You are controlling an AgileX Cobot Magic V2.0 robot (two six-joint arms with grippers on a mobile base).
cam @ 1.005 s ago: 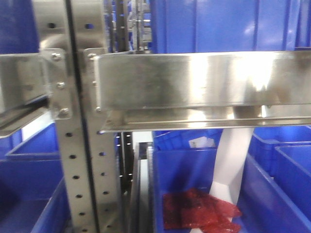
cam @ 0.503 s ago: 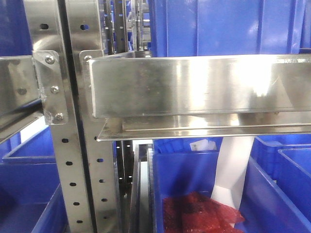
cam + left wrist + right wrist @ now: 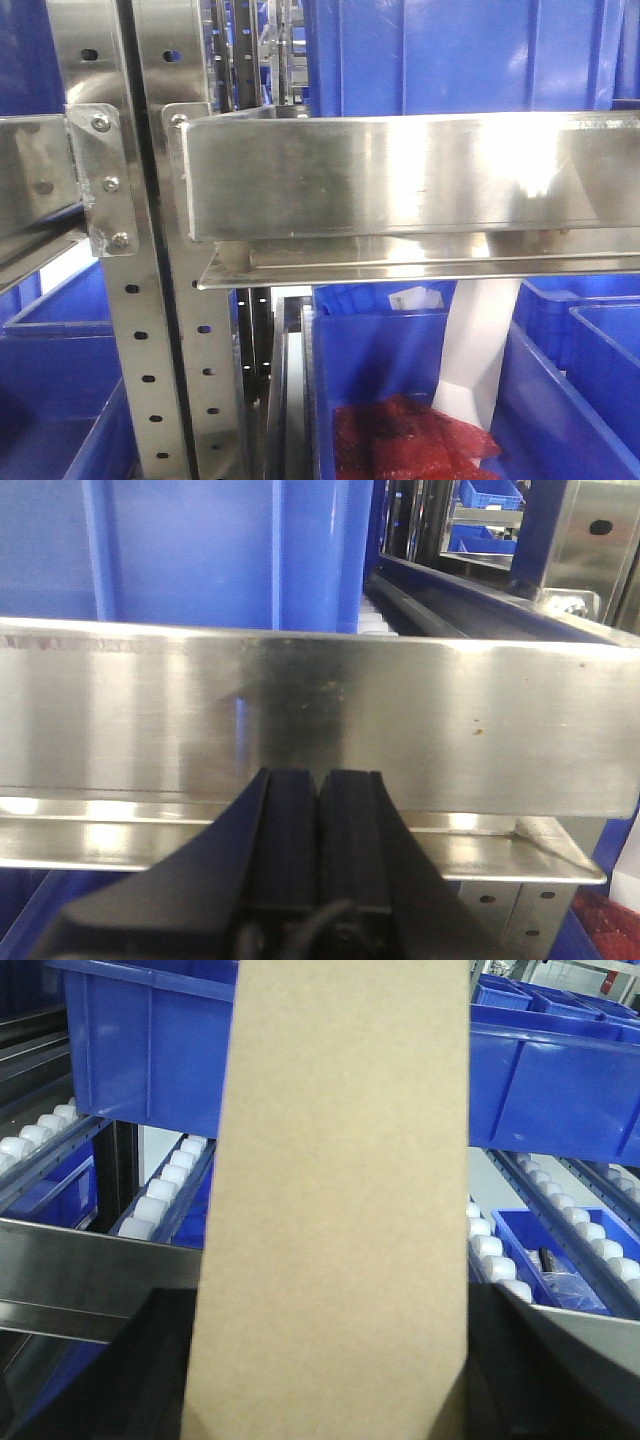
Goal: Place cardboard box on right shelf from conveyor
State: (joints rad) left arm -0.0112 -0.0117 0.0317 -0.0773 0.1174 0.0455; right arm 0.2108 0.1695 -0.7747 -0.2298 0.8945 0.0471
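Front view over the last second: a second ago the frame was smeared, with the right shelf (image 3: 400,180) a touch further right. Half a second ago it had slid a little left and sharpened, and now it hardly differs from that. I read this as the approach swing being about over and the rig settling in front of the shelf. The mirror lip fills mid-frame, bolted to the perforated upright (image 3: 195,330). A blue bin (image 3: 450,55) rises behind the lip, with more bins below. The cardboard box (image 3: 340,1160) is absent from the front view. The right wrist view shows it upright and close, filling the centre, held in the right hand (image 3: 328,1310), whose dark fingers (image 3: 150,1380) flank its lower sides. White roller lanes (image 3: 160,1190) lie behind it, and the box is not yet set down. The left hand (image 3: 320,785) is pinched closed on nothing, just before a steel lip (image 3: 300,720); which shelf that belongs to, cannot tell. The conveyor is out of the front view. Judgement: the carry is done and placing is next, when the box must clear the lip and find a gap beside the bins.
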